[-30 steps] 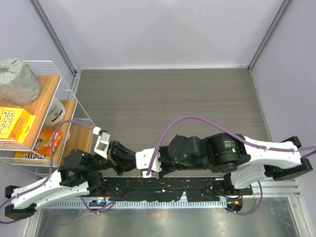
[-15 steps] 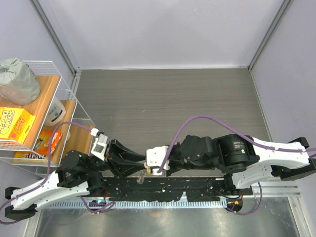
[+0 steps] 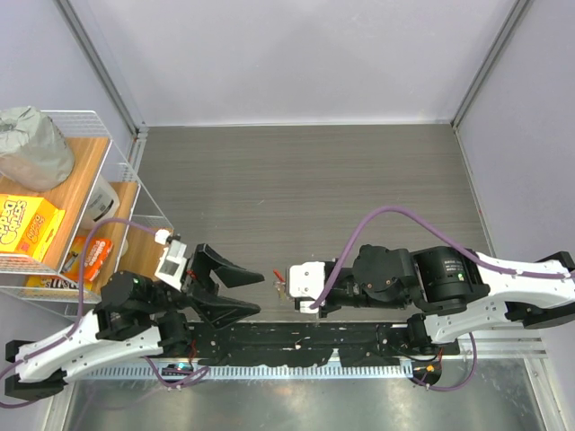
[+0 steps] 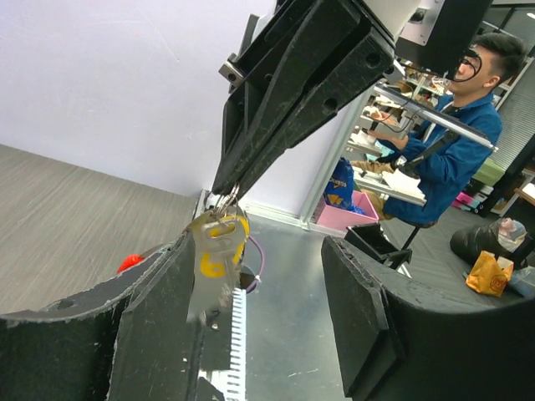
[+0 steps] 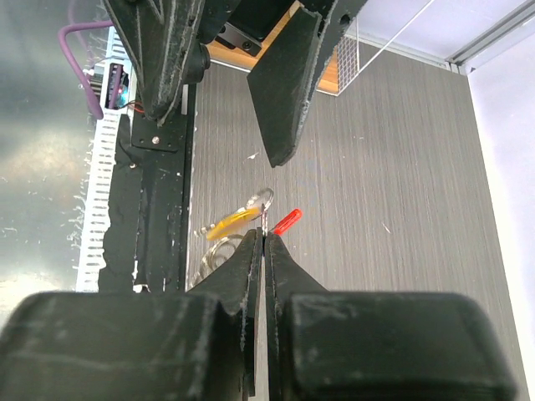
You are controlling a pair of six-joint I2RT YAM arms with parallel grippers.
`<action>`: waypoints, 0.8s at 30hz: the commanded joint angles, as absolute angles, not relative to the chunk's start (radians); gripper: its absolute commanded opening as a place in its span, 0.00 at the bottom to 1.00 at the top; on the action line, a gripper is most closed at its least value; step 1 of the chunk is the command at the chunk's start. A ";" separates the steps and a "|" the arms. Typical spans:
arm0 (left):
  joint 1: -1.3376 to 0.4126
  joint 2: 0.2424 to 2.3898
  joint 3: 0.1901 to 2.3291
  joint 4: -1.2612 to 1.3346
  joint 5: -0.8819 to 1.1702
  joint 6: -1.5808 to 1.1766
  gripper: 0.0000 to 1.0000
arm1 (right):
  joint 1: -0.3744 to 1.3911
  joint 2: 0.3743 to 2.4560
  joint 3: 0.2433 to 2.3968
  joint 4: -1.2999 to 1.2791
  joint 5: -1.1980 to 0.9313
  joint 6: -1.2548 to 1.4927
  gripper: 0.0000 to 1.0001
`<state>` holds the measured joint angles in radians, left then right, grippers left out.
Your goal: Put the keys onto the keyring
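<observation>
My right gripper (image 5: 264, 239) is shut on the thin metal of the keyring (image 5: 214, 259). A red plastic piece (image 5: 287, 220) sticks out beside the fingertips. The key with its yellow head (image 5: 232, 223) hangs from the ring just past the tips. In the left wrist view the same key (image 4: 213, 259) dangles in front of the left finger, with the red piece (image 4: 129, 262) behind. My left gripper (image 4: 259, 322) is open and holds nothing. From above, the left gripper (image 3: 257, 294) faces the right gripper (image 3: 286, 288) across a small gap, above the near edge, with the keyring (image 3: 278, 285) between them.
A wire shelf rack (image 3: 126, 193) stands at the left with a yellow box (image 3: 27, 226), snack packets and a grey bag (image 3: 31, 148). The arms' black base rail (image 3: 296, 341) runs along the near edge. A person in blue (image 4: 456, 142) sits beyond the table.
My left gripper has opened and drawn back to the left, away from the key. The right gripper has moved right, shut, with the keyring and key hanging from it.
</observation>
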<state>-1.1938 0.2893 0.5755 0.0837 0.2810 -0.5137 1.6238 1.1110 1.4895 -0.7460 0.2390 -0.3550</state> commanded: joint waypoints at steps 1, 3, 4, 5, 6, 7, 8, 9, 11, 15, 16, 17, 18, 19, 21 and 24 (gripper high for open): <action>-1.195 0.344 0.646 0.095 0.284 -0.512 0.68 | 1.625 1.078 1.486 -0.666 0.252 -0.327 0.06; -1.196 0.373 0.663 0.086 0.275 -0.515 0.68 | 1.626 1.072 1.479 -0.663 0.259 -0.319 0.05; -1.197 0.383 0.675 0.077 0.269 -0.514 0.68 | 1.626 1.069 1.476 -0.663 0.261 -0.318 0.05; -1.195 0.391 0.681 0.066 0.258 -0.514 0.68 | 1.631 1.068 1.473 -0.663 0.267 -0.313 0.06; -1.196 0.400 0.686 0.057 0.250 -0.511 0.68 | 1.629 1.063 1.473 -0.667 0.268 -0.313 0.06; -1.197 0.406 0.690 0.049 0.241 -0.509 0.68 | 1.632 1.063 1.471 -0.666 0.270 -0.311 0.06; -1.197 0.411 0.689 0.049 0.235 -0.509 0.68 | 1.631 1.058 1.470 -0.666 0.270 -0.310 0.06; -1.197 0.417 0.690 0.051 0.235 -0.511 0.68 | 1.632 1.057 1.465 -0.663 0.268 -0.310 0.05; -1.195 0.429 0.693 0.055 0.236 -0.511 0.68 | 1.632 1.055 1.465 -0.655 0.267 -0.310 0.05; -1.195 0.449 0.693 0.061 0.236 -0.508 0.67 | 1.634 1.045 1.459 -0.640 0.267 -0.308 0.06; -1.195 0.456 0.692 0.066 0.233 -0.509 0.67 | 1.634 1.045 1.460 -0.638 0.265 -0.308 0.06; -1.195 0.460 0.689 0.074 0.235 -0.509 0.67 | 1.635 1.045 1.460 -0.638 0.262 -0.308 0.05; -1.195 0.466 0.687 0.081 0.236 -0.509 0.66 | 1.637 1.045 1.462 -0.637 0.261 -0.305 0.05; -1.195 0.471 0.689 0.086 0.238 -0.509 0.66 | 1.637 1.043 1.462 -0.637 0.258 -0.307 0.05; -1.195 0.483 0.687 0.095 0.245 -0.511 0.65 | 1.637 1.043 1.460 -0.635 0.259 -0.305 0.05; -1.195 0.500 0.687 0.112 0.253 -0.511 0.62 | 1.637 1.037 1.450 -0.623 0.259 -0.301 0.06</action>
<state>-1.1938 0.4801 0.6575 0.0547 0.2436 -0.5159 1.6299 1.0649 1.4525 -0.7090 0.2516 -0.3130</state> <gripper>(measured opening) 0.640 0.073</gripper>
